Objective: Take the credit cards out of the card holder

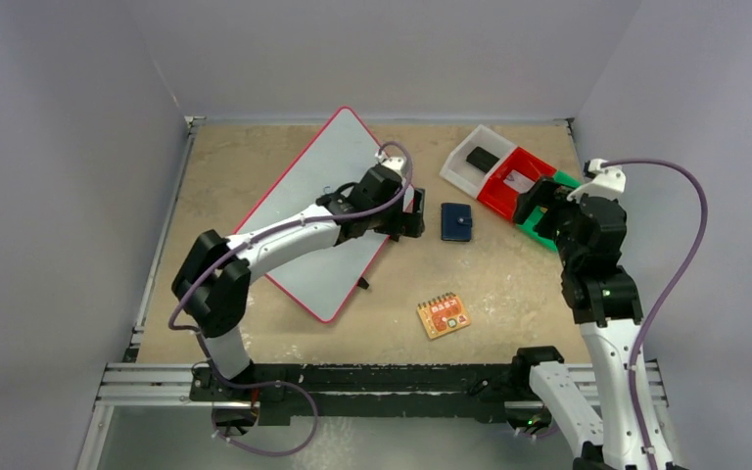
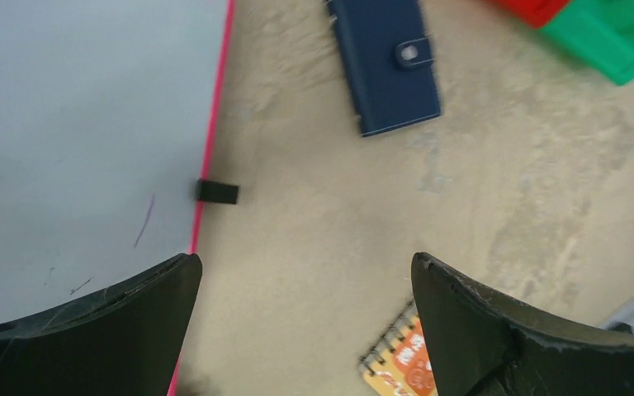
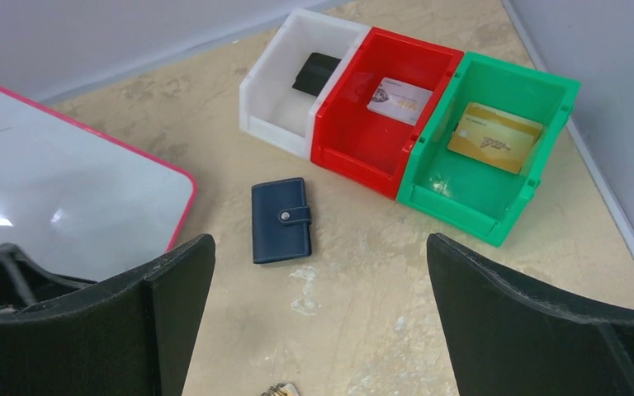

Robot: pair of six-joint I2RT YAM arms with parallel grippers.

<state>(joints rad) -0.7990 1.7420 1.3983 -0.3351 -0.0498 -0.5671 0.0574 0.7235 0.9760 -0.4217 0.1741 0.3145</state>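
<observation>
The navy card holder [image 1: 457, 222] lies closed on the table, its tab snapped shut; it also shows in the left wrist view [image 2: 386, 62] and the right wrist view [image 3: 281, 220]. No card shows in it. Three credit cards lie in the bins: a black one [image 3: 315, 73], a silver one [image 3: 399, 100] and a gold one [image 3: 495, 138]. My left gripper [image 1: 413, 222] [image 2: 304, 264] is open and empty just left of the card holder. My right gripper [image 1: 536, 209] [image 3: 320, 243] is open and empty, above the bins to its right.
A white bin [image 3: 264, 82], a red bin [image 3: 355, 157] and a green bin [image 3: 454, 206] stand in a row at the back right. A pink-edged whiteboard [image 1: 304, 225] lies under my left arm. An orange spiral pad [image 1: 443, 315] lies toward the front.
</observation>
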